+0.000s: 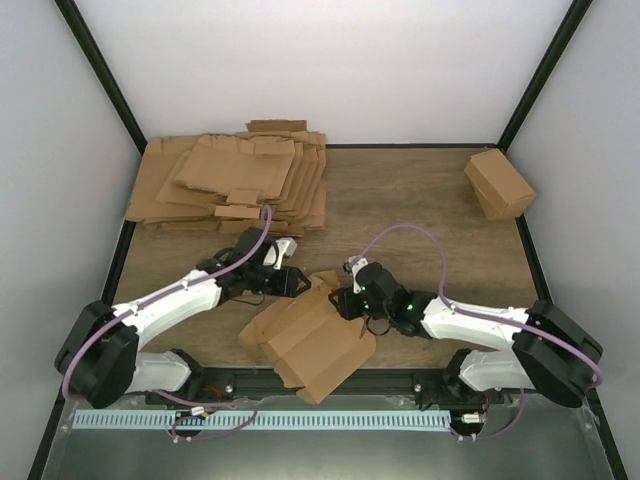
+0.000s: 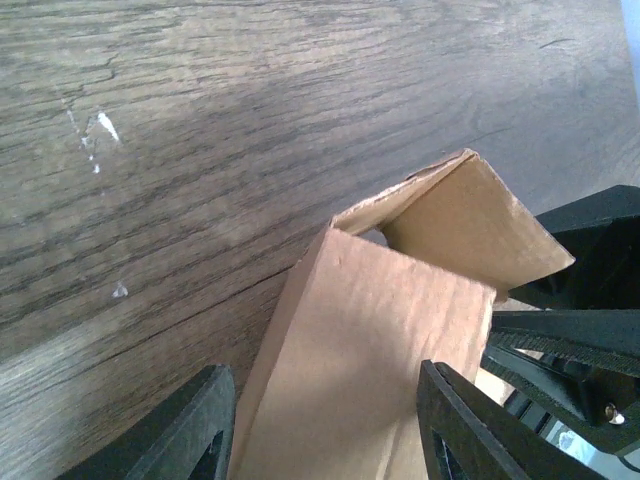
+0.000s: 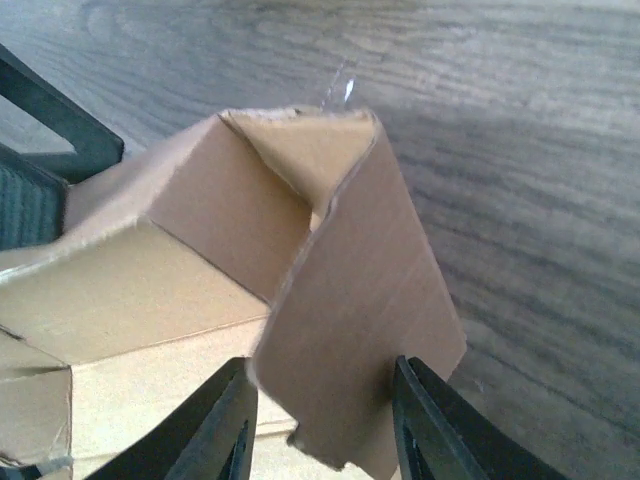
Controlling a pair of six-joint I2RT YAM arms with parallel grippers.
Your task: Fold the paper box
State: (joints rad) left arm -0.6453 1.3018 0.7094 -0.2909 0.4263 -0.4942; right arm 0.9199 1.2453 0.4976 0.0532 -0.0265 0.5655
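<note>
Table (image 1: 420, 210): wood-grain top. Both claws meet over its near middle, tips pointing at each other.

Pile of flat brown sheets (image 1: 235, 180): well beyond the left claw (image 1: 293, 283), at the far left. I can't separate the layers.

Paper box (image 1: 310, 340): lies right at both claws and trails from them towards the arm bases. It's half formed, and its creases run diagonally from near-left to far-right. That's my best read of the long axis, since the outline from above is nearly a diamond. The far-right end is lifted and points up into the claws. The nearest corner overlaps the rail at the table's edge.

Folded cardboard cuboid (image 1: 498, 183): far right corner, well apart from the right claw (image 1: 343, 300).

Left claw (image 2: 325, 420): the fingers sit either side of a box panel, and the cardboard fills the gap between them. It looks like a pinch across the panel's width. Just past the tips, an end flap is folded over into a peak.

Right claw (image 3: 320, 415): the fingers are spread, with one flap standing in the gap face-on to the camera. I can't make out any contact on the flap's lower edge.

Hard to see: from above, the claws cover the box's raised end. Both wrist views cut off the rest of the sheet, so I can't count the panels. In the left wrist view the black shape at right is probably the other claw, but it's cropped. There are small white specks (image 2: 100, 128) on the wood beyond the left claw.
</note>
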